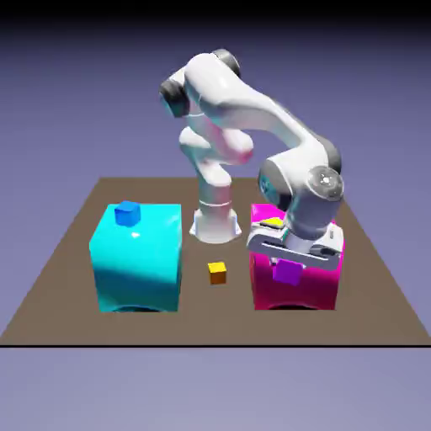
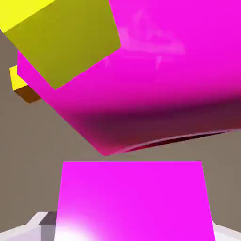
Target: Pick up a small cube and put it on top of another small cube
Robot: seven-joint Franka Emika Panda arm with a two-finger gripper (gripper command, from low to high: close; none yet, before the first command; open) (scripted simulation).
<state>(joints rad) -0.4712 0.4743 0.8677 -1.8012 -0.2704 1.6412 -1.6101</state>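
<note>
Gripper [image 1: 288,268] closed on the small cube [image 1: 287,271], holding it in the air before the big magenta block [image 1: 320,282]. Cube looks light, rigid, smooth; flat opposite faces suit the pinch. Yellow cube [image 1: 218,272] on table nearby.

Tiny purple cube [image 1: 287,271] held above table, level.

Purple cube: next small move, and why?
Probably lift it straight up a little. The gripper appears shut on the purple cube, which fills the hand view's bottom, low against the magenta block. It needs height before travelling toward another small cube, such as the orange-yellow one.
</note>
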